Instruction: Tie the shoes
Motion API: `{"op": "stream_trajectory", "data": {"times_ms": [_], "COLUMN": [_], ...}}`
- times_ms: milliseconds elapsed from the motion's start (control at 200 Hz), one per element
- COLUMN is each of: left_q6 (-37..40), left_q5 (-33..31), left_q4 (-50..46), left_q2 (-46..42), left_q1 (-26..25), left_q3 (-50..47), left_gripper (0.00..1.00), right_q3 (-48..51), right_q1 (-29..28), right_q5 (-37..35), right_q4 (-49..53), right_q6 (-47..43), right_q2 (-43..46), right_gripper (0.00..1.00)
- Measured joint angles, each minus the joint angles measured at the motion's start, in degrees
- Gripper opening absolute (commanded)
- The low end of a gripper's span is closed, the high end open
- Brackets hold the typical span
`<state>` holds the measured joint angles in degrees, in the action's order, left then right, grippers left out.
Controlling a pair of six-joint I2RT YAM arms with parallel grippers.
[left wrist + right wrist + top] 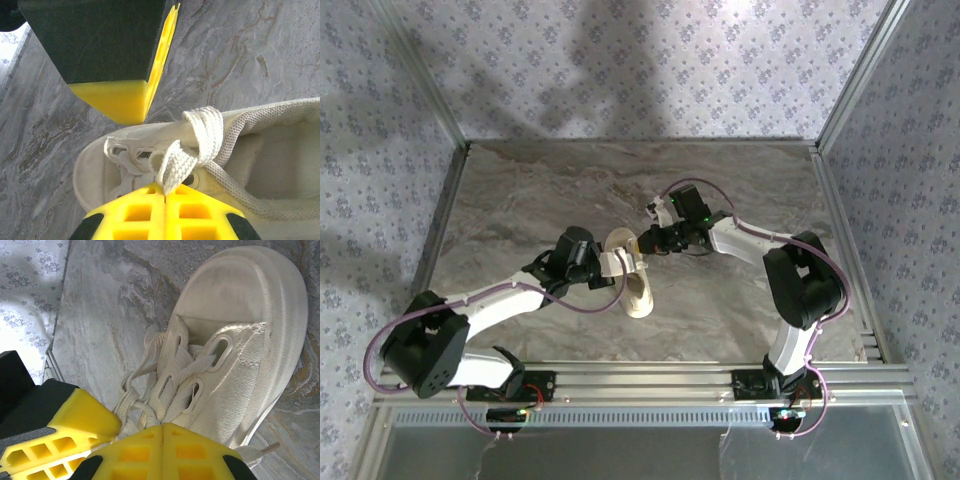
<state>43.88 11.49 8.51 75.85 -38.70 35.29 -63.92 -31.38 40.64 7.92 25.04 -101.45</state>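
Sneaker (638, 290) on the table (520, 220), between the arms | left fingers (135, 212) pressed together, pinching the laces (172, 167) | right fingers (195, 450) pressed together at the laces, hold unclear | shoe looks light, laces limp and likely slippery: grip them flat, mid-strand

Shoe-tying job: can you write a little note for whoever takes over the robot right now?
Left gripper: shut, pinching a flat white lace by the eyelets.
Right gripper: shut, tips down at the lacing; I cannot tell if it holds a strand.
Sneaker: on its sole, near the middle of the marble table.
Done: lace threaded through the eyelets, strands bunched over the tongue; no bow shows.
Left: make the loops, tie the bow, pull it snug.
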Motion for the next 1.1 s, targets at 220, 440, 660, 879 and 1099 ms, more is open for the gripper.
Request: {"op": "stream_trajectory", "data": {"times_ms": [220, 440, 660, 879, 1099], "left_q6": [0.0, -0.9, -1.8, -1.9, -2.3], "left_q5": [0.0, 0.0, 0.0, 0.0, 0.0], "left_q4": [-0.2, -0.2, 0.4, 0.7, 2.0], "left_q2": [0.0, 0.4, 1.8, 1.9, 3.0], "left_q1": [0.0, 0.0, 0.0, 0.0, 0.0], "left_q3": [0.0, 0.0, 0.0, 0.0, 0.2], "left_gripper": [0.0, 0.0, 0.0, 0.0, 0.0], "right_q3": [0.0, 0.1, 0.4, 0.3, -0.1], "right_q1": [0.0, 0.2, 1.3, 1.4, 1.0], "right_q5": [0.0, 0.0, 0.5, 2.0, 4.4], "right_q4": [0.0, -0.2, -1.2, -1.9, -1.9], "right_q6": [0.0, 0.0, 0.7, 1.0, 1.1], "right_q2": [0.0, 0.0, 0.0, -0.8, -3.8], "right_gripper": [0.0, 0.06, 0.17, 0.17, 0.18]}}
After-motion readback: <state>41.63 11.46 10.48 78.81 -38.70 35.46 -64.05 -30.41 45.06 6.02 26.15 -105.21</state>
